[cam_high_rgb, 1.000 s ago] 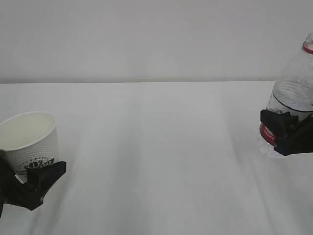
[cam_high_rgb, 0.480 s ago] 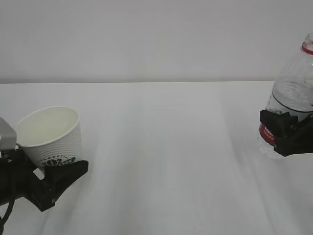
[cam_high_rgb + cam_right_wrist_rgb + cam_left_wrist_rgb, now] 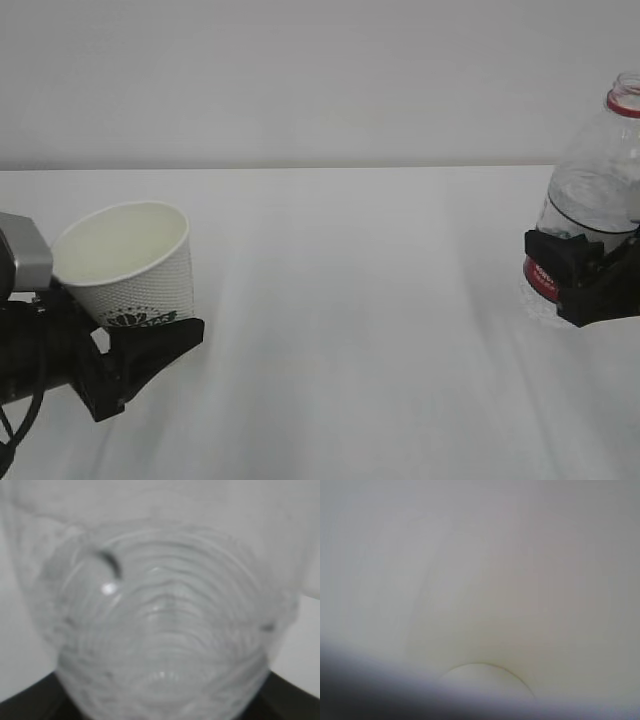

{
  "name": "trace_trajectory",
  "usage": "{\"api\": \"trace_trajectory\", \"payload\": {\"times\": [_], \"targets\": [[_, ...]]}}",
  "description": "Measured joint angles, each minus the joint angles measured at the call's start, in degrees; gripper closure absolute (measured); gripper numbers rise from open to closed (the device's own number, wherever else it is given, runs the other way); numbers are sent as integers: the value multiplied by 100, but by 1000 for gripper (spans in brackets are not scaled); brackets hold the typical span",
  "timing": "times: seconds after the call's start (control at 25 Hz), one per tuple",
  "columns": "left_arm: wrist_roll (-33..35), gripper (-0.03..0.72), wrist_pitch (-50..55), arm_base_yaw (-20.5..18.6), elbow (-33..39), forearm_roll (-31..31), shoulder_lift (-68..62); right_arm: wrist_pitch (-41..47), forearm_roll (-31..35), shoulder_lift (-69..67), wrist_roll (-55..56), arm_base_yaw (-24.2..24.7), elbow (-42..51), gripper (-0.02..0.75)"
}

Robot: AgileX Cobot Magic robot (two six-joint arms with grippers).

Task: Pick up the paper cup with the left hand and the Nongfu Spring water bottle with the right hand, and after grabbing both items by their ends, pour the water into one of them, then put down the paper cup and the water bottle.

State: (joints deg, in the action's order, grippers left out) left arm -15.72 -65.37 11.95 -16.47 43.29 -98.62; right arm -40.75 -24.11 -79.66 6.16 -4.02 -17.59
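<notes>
A white paper cup (image 3: 128, 262) with a green logo tilts over the table's (image 3: 350, 320) left side, gripped near its base by the black left gripper (image 3: 140, 345). At the far right edge, the right gripper (image 3: 580, 275) clamps the uncapped, slightly tilted Nongfu Spring water bottle (image 3: 595, 190) around its red label, with water (image 3: 590, 205) visible inside.

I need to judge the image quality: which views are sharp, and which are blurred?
Exterior view: sharp, soft even light, paper cup clear. Left wrist view: almost wholly blurred white, dark smear below. Right wrist view: Nongfu Spring water bottle fills the frame, out of focus, small glare spot.
</notes>
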Motion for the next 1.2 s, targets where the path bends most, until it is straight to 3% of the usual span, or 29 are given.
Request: {"api": "trace_trajectory", "payload": {"times": [0.52,1.2], "targets": [[-62,136,0,56,-15,500,0,0,-178,0,37,0,0,260],[-258,143,0,1468,-1027,572,0,0,-344,0,168,0,0,260]]}}
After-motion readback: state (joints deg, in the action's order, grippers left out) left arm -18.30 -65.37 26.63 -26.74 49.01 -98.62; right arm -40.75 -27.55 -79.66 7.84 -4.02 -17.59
